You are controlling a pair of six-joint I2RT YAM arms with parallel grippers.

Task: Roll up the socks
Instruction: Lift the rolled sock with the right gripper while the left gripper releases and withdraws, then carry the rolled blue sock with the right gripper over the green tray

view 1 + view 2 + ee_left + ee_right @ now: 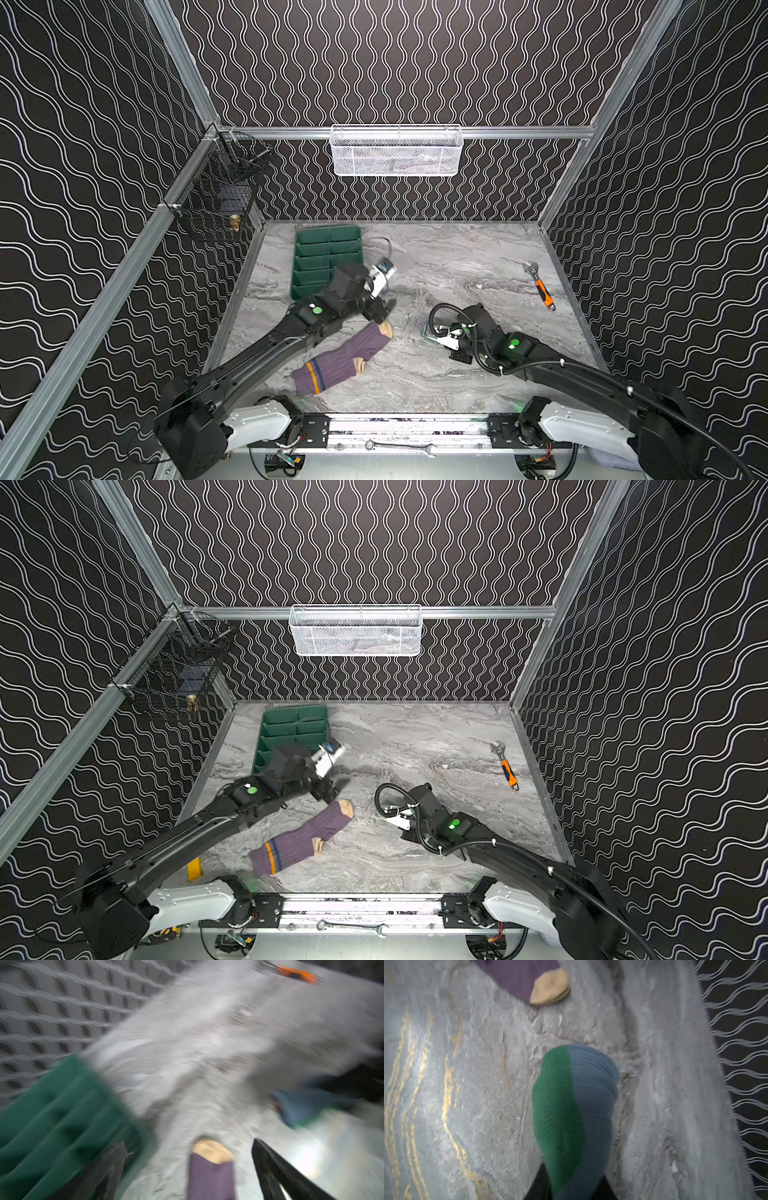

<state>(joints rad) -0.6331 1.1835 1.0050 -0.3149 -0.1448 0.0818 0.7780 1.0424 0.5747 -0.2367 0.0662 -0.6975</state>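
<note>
Blue sock in right pincer; top views obscure it.

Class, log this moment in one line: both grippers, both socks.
purple ribbed sock: flat on marble table, unrolled | left gripper: open at its peach toe | right gripper: shut on blue-and-green ribbed sock

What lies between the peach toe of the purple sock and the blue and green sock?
Nothing but bare marble table lies between the purple sock and the blue and green sock. The right wrist view shows this stretch clearly.
</note>
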